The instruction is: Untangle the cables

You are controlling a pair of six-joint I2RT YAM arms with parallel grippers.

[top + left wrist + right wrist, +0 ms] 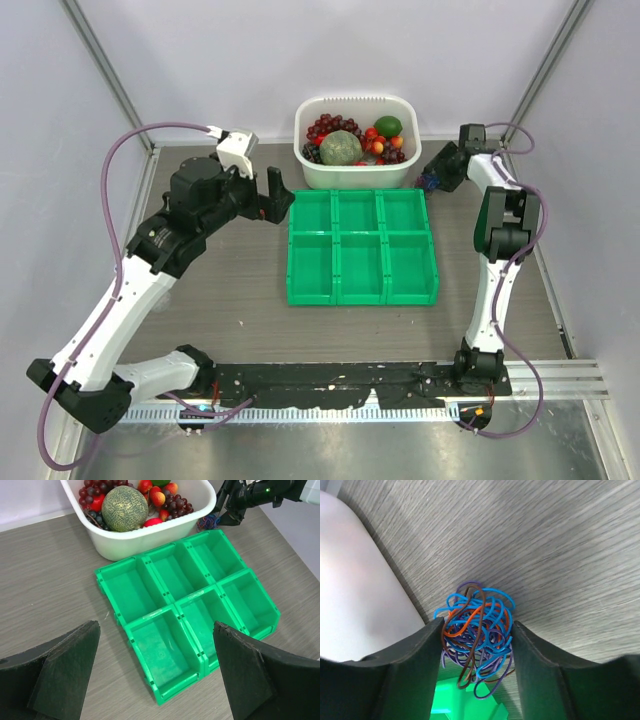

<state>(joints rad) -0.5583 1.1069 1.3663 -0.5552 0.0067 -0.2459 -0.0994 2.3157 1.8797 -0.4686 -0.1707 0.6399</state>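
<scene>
The cables are one multicolour clump point(485, 611) of thin blue, purple, orange and brown cords. My right gripper point(477, 635) is closing on it, with one finger touching each side, just above the grey table by the white tub's corner. The clump also shows in the left wrist view point(207, 522) and in the top view point(430, 184), at the tip of my right gripper point(436, 176). My left gripper point(270, 196) is open and empty, left of the green bins; its fingers point(65, 670) stand wide apart in its wrist view.
A green tray of six bins point(362, 296) lies mid-table, and all the bins look empty. A white tub point(355, 176) holding a melon, grapes and other fruit stands behind it. The tub's wall point(355, 590) is close to the right gripper's left side.
</scene>
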